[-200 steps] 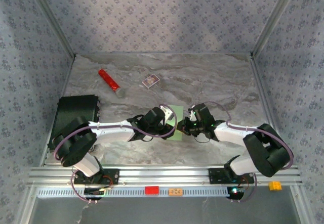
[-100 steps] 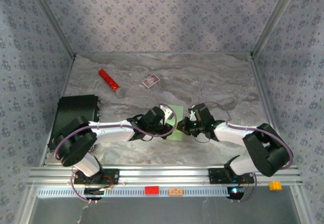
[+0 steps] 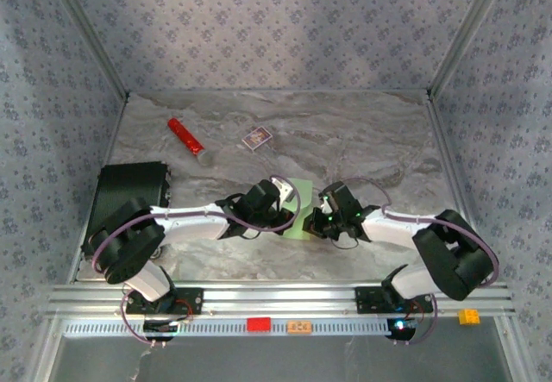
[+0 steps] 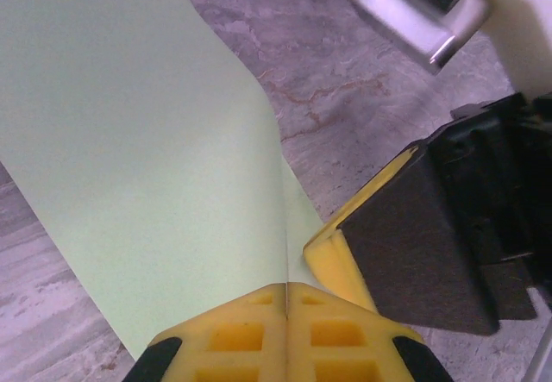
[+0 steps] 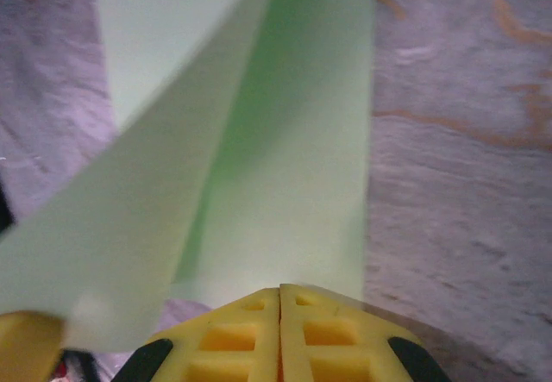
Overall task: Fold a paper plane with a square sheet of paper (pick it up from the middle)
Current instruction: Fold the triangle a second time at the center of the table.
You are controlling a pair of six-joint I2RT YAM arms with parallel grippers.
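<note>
The square sheet of paper (image 3: 299, 196), pale green and partly folded, lies on the marble table between my two grippers. In the left wrist view a raised crease of the paper (image 4: 129, 140) runs straight into the seam of my left gripper (image 4: 285, 289), which is shut on it. My left gripper (image 3: 283, 204) sits at the sheet's left side. My right gripper (image 3: 318, 215) is at its right edge, and one of its yellow fingers (image 4: 338, 253) rests beside the sheet. In the right wrist view my right gripper (image 5: 280, 291) is shut, its tips against the near edge of the paper (image 5: 293, 158), one flap lifted.
A red cylinder (image 3: 185, 136) and a small purple-and-white card box (image 3: 256, 138) lie further back on the table (image 3: 371, 140). A black case (image 3: 129, 194) sits at the left edge. Patterned walls enclose three sides.
My left gripper has closed onto the paper's crease. My right gripper has shifted slightly nearer, up against the sheet's edge.
</note>
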